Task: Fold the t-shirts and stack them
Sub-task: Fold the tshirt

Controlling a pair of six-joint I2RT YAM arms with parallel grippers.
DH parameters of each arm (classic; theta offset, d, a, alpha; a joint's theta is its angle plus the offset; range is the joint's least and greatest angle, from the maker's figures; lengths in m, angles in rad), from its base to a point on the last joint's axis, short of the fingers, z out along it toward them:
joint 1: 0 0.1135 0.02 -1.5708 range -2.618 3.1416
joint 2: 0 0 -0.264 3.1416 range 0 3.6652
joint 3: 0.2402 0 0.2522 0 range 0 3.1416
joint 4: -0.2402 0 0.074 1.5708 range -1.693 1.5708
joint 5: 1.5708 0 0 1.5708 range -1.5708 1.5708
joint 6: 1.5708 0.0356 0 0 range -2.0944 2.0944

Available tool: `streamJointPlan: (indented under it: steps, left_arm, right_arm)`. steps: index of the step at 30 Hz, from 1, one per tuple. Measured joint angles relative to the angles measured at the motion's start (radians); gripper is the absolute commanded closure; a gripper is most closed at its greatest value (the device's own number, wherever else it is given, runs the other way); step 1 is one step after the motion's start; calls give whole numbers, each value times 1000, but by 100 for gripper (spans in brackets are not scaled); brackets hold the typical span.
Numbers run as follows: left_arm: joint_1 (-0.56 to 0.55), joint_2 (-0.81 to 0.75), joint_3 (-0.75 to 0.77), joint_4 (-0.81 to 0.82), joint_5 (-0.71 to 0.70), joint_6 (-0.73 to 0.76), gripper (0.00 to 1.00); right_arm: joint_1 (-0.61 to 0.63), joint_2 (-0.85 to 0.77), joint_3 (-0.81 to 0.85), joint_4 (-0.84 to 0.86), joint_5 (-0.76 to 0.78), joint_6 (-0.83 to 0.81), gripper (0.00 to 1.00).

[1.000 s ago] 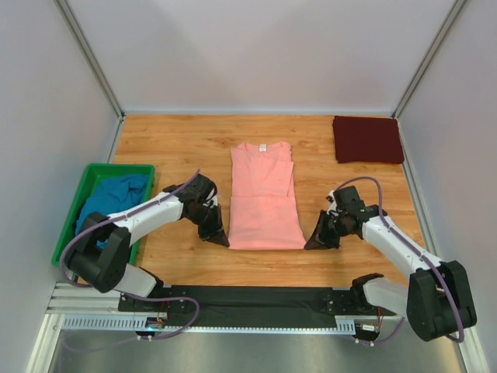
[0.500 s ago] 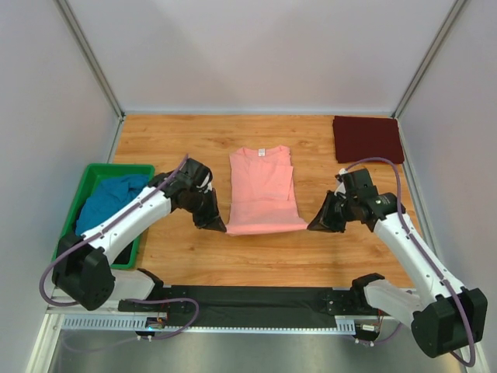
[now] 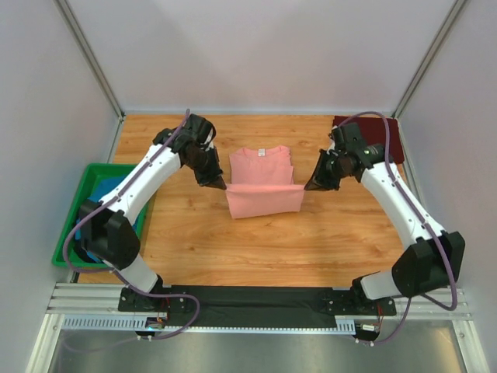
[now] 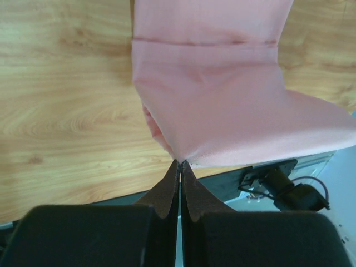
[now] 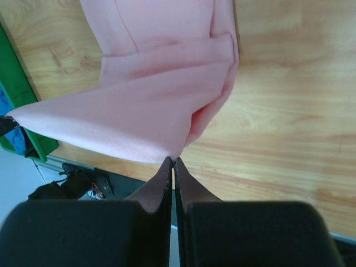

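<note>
Left gripper [image 3: 220, 185]: my fingers are pressed together, pinching the left corner of the pink t-shirt [image 3: 264, 190].
Right gripper [image 3: 309, 185]: my fingers are clamped on the shirt's right corner.
Pink t-shirt: mid-table [image 3: 194, 241]; I hold its near edge up, stretched between my two grippers, while the collar end lies flat on the wood.
Maroon t-shirt [image 3: 390, 134]: folded at the far right corner, partly behind my right arm.
Blue t-shirt [image 3: 99, 189]: bunched in the green bin [image 3: 70, 225] on my left.
</note>
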Motion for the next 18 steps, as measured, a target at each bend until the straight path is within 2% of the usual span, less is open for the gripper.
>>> streamJointPlan:
  steps: [12, 18]
  left_arm:
    - [97, 303, 422, -35, 8, 49, 100]
    - [151, 435, 537, -5, 41, 50, 100]
  right_arm:
    - [-53, 365, 435, 3, 19, -78, 100]
    - [-61, 492, 561, 39, 13, -85, 100]
